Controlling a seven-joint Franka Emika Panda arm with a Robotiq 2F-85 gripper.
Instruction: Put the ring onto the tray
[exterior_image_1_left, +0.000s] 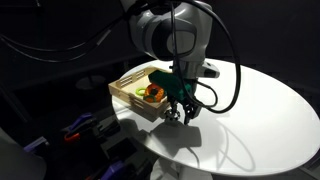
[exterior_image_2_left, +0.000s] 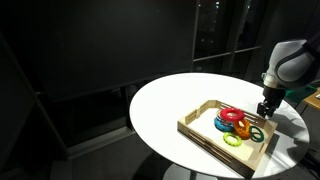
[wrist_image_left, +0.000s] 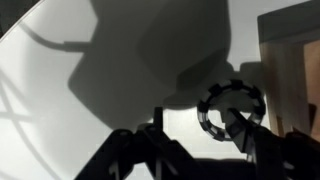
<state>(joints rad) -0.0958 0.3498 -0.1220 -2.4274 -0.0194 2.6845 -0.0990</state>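
The ring (wrist_image_left: 232, 110), small and dark with pale flecks around its rim, lies on the white table in the wrist view, just beside the tray (wrist_image_left: 292, 70). My gripper (wrist_image_left: 198, 130) is low over the table with its fingers spread apart. One fingertip sits inside the ring's hole and the other stands well off to the side. In both exterior views the gripper (exterior_image_1_left: 178, 112) (exterior_image_2_left: 264, 108) hangs next to the light-wood tray (exterior_image_1_left: 126, 93) (exterior_image_2_left: 203, 135), outside its rim. The ring itself shows under the fingers in the first of these views but is hard to make out in the second.
The tray holds several bright rings, red, orange, yellow and green (exterior_image_2_left: 236, 122). The round white table (exterior_image_1_left: 260, 110) drops off at its edge close to the tray. Dark cables (exterior_image_1_left: 225, 95) hang from the arm, and the surroundings are dark.
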